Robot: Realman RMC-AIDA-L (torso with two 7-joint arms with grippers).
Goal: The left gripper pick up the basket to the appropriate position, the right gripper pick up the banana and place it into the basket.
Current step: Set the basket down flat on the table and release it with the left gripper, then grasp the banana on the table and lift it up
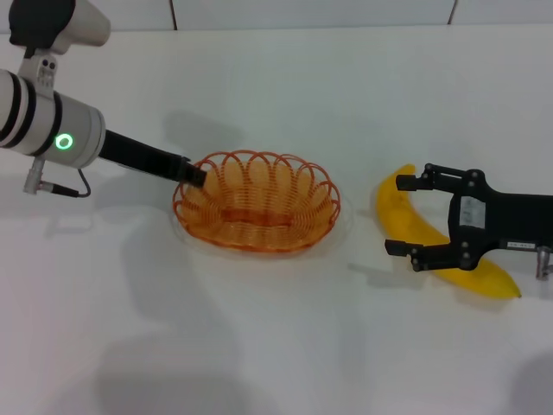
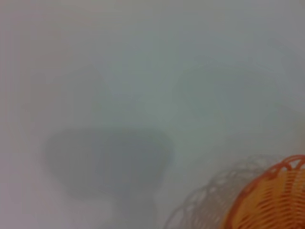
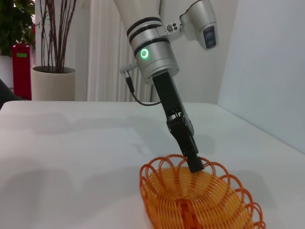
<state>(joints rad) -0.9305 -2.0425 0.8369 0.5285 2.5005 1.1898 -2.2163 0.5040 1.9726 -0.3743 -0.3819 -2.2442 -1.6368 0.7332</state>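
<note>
The orange wire basket (image 1: 257, 201) stands on the white table, left of centre. My left gripper (image 1: 194, 175) reaches in from the left and is shut on the basket's left rim. The right wrist view shows that gripper (image 3: 193, 162) pinching the rim of the basket (image 3: 200, 200). A piece of the basket (image 2: 271, 200) shows in the left wrist view. The yellow banana (image 1: 423, 226) lies on the table to the right of the basket. My right gripper (image 1: 403, 216) is open, with its fingers above the banana.
The white table (image 1: 259, 346) runs to a wall at the back. Beyond the table, the right wrist view shows a potted plant (image 3: 52, 71) and a red box (image 3: 21, 67).
</note>
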